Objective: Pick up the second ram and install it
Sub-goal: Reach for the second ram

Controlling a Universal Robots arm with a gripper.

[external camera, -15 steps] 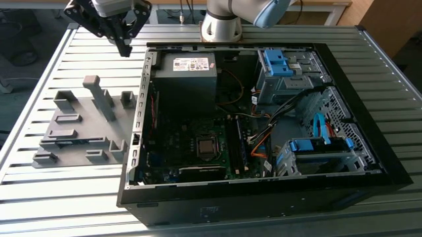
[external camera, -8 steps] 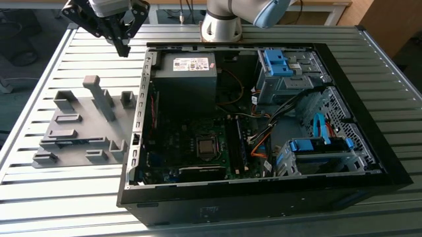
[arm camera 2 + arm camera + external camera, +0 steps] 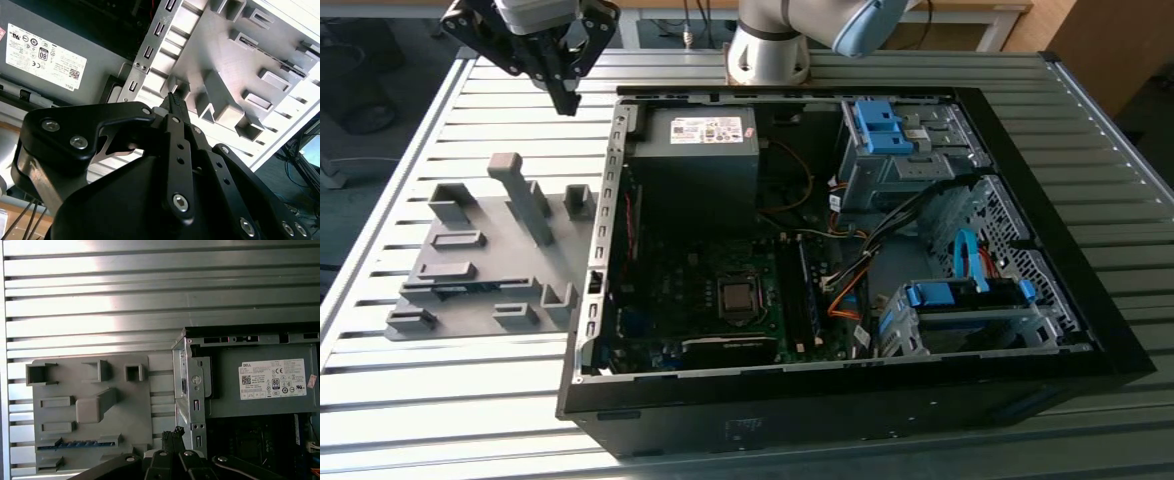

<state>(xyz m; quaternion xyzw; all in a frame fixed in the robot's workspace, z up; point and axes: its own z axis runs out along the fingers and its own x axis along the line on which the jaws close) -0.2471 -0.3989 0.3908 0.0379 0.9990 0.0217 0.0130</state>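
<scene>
Exterior view: the gripper (image 3: 567, 98) is hanging above the slatted metal table (image 3: 454, 400), past the far end of the grey fixture plate (image 3: 480, 262). It is sitting just off the corner of the open computer case (image 3: 854, 385), on the exterior view's left. Its jaws are showing closed, the fingertips meeting at one point with nothing between them. Both wrist views are showing the same closed, empty gripper (image 3: 174, 100) (image 3: 175, 432).

In the first wrist view, the second ram (image 3: 75, 444) is lying in a long slot of the fixture plate (image 3: 135, 405), with its blue-green edge showing. It is resting apart from the gripper and is not being touched.

Inside the case, the power supply (image 3: 700, 150) is sitting at the far end, carrying a pale label. The motherboard (image 3: 720, 300) is lying below it. Blue drive carriers (image 3: 947, 295) are occupying the side toward the exterior view's right.
</scene>
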